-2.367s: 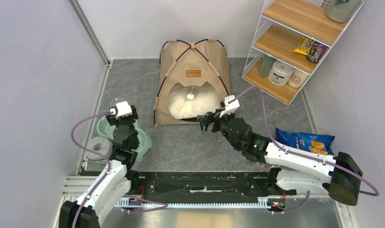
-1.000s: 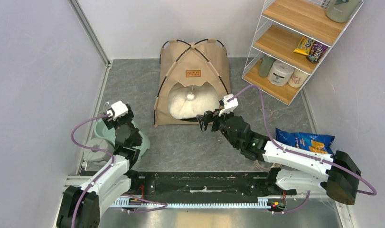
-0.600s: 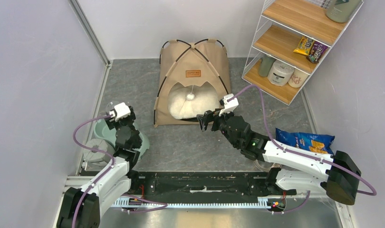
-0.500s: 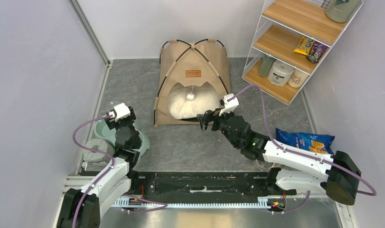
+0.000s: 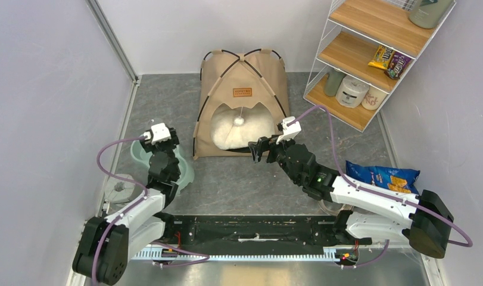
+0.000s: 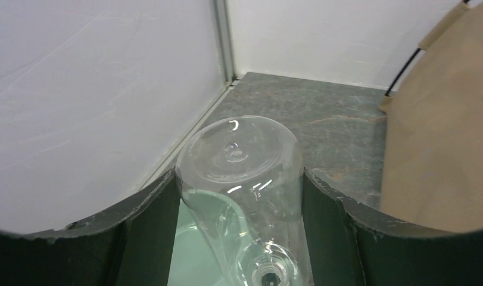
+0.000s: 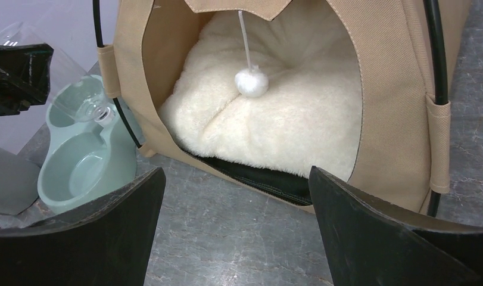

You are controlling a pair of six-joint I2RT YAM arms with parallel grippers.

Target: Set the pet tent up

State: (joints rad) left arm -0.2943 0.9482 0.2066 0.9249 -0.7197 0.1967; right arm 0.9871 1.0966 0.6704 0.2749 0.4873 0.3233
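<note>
1 pet tent (image 5: 264, 76) opens toward right tool (image 7: 234, 179), which gapes; left tool (image 6: 237, 196) grips bottle (image 6: 239, 149).

The pet tent (image 5: 242, 104) is made of tan woven cloth, matt, with visible stitching. Its poles (image 7: 436, 47) are thin, black and smooth. A pillow (image 7: 274, 131) of fluffy cream pile is seen inside, and the pompom (image 7: 252, 81) is of similar white fluff. The clear bottle (image 6: 242, 173) is of glossy transparent plastic, and the bowl (image 7: 78, 176) of smooth pale-green plastic. The floor (image 5: 239, 185) is finished in matt grey marbling. The shelf (image 5: 376, 21) is boarded in wood within white wire. The chip bag (image 5: 382, 177) is glossy.
</note>
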